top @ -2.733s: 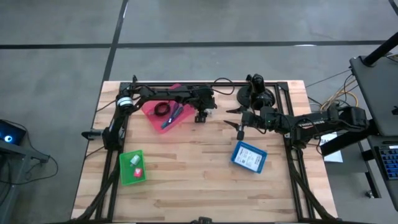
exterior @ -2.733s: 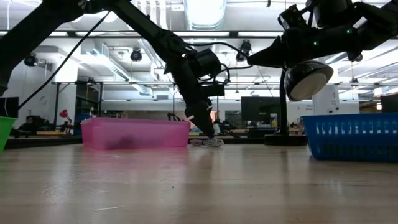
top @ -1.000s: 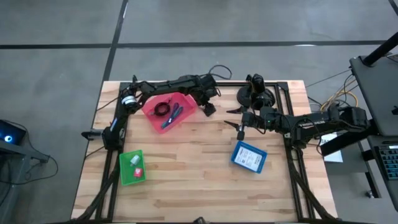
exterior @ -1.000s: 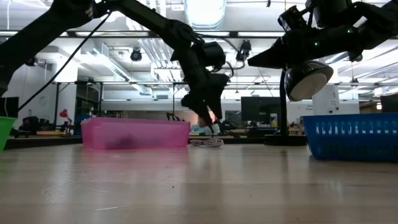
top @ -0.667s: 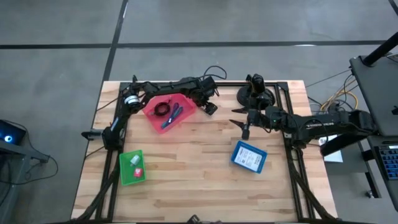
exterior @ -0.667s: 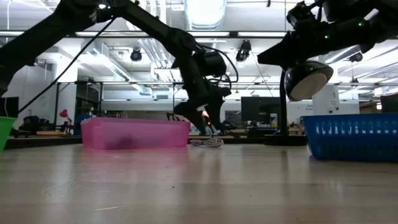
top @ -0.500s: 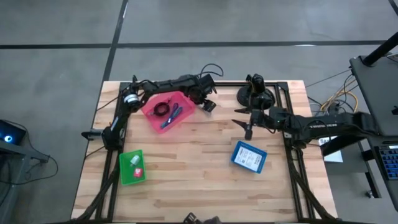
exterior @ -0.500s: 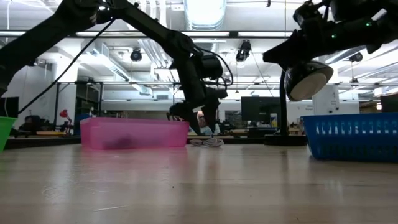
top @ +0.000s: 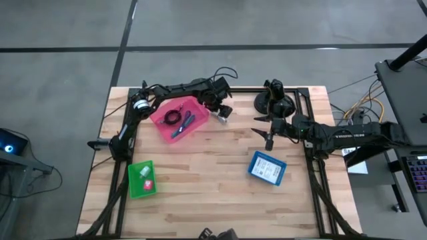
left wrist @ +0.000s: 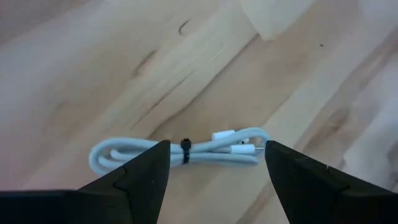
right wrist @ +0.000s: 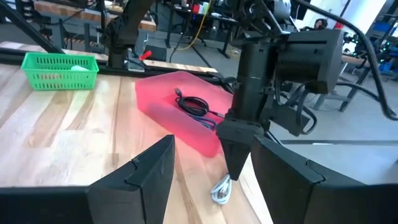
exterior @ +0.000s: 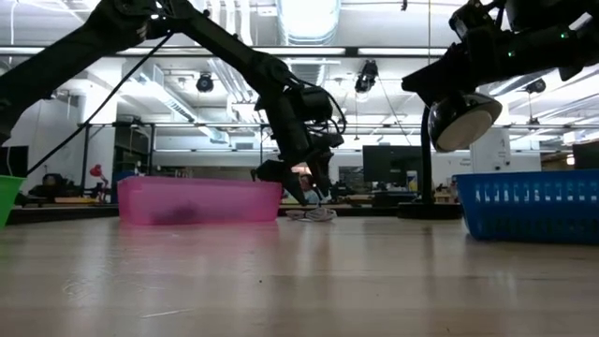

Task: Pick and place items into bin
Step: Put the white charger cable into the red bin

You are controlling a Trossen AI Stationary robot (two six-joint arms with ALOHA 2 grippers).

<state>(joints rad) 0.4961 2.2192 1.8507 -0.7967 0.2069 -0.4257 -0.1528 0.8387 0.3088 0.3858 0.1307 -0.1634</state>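
Note:
A white cable (left wrist: 183, 151), bundled with a black tie, lies flat on the table just right of the pink bin (top: 162, 126). My left gripper (left wrist: 214, 180) hovers open above it with a finger to either side, clear of it in the low view (exterior: 301, 192). The pink bin holds a black coiled cable (top: 173, 117) and blue and purple sticks (top: 186, 123). My right gripper (right wrist: 214, 180) is open and hangs over the table's middle-right (top: 269, 141), facing the left arm.
A green bin (top: 141, 179) with small white and red items sits near the left front. A blue bin (top: 267, 167) stands below my right gripper. The black domed camera mount (top: 273, 102) stands at the far edge. Bare wood lies between the bins.
My left gripper has moved a little toward the far edge and turned about its wrist above the white cable, which has stayed on the table. My right gripper has shifted slightly toward the table's right.

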